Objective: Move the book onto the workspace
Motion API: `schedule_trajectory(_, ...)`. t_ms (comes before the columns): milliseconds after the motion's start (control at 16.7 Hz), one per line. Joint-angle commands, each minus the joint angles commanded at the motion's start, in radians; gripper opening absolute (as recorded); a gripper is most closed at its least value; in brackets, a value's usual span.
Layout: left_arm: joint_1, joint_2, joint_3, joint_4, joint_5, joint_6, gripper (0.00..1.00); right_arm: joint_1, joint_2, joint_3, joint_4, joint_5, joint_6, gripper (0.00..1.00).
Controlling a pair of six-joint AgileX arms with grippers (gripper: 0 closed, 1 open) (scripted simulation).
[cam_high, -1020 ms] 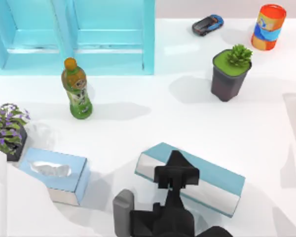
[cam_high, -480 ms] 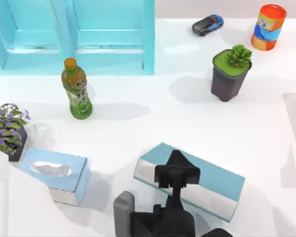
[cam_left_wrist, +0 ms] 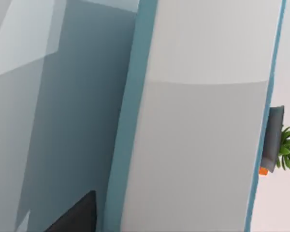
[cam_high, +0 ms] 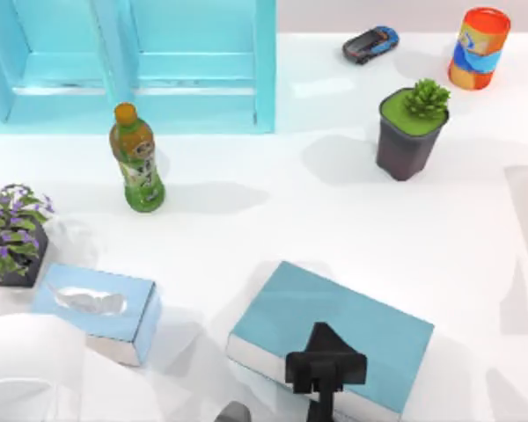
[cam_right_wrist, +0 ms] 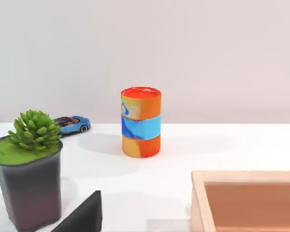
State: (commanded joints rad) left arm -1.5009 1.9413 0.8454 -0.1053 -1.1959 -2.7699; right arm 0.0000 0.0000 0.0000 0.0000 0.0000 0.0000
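1. The surface (cam_high: 352, 220), the glossy white workspace, is now carrying the book (cam_high: 334, 325) flat at the near middle; a second ago the book was standing tilted on its long edge with its silvery page side facing the overhead camera. I am judging the placement step as essentially done.
2. The turquoise shelf unit (cam_high: 132, 66) at the far left is holding nothing that I can see, and it is sitting well apart from the book.
3. The book is lying cover-up, with its page edges (cam_high: 264, 356) showing along the near-left side, near the tissue box (cam_high: 97, 312) but not touching it.
4. My left end effector (cam_high: 324, 369) is sitting over the book's near edge, and its arm is drawing back toward the near side compared with half a second ago. I cannot tell whether its fingers are gripping or parted, so release is remaining unconfirmed.
5. My right arm is staying parked at the right side; its wrist camera is looking at the succulent pot (cam_right_wrist: 29, 188), the orange can (cam_right_wrist: 140, 122) and the toy car (cam_right_wrist: 73, 123).
6. The green bottle (cam_high: 137, 160) is standing unmoved.
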Motion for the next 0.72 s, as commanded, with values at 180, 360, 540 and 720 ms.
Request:
schedule_trajectory(180,-0.076,0.037,0.070,-0.279,-0.011,-0.252,1.00,0.000,0.000,0.000,0.000,0.000,0.000,1.00)
schedule_trajectory(360,-0.158,0.071,0.140,-0.567,-0.021,-0.500,1.00,0.000,0.000,0.000,0.000,0.000,0.000,1.00)
schedule_trajectory(540,-0.238,0.099,0.206,-0.830,-0.030,-0.727,1.00,0.000,0.000,0.000,0.000,0.000,0.000,1.00)
schedule_trajectory(720,-0.305,0.116,0.259,-1.039,-0.035,-0.908,1.00,0.000,0.000,0.000,0.000,0.000,0.000,1.00)
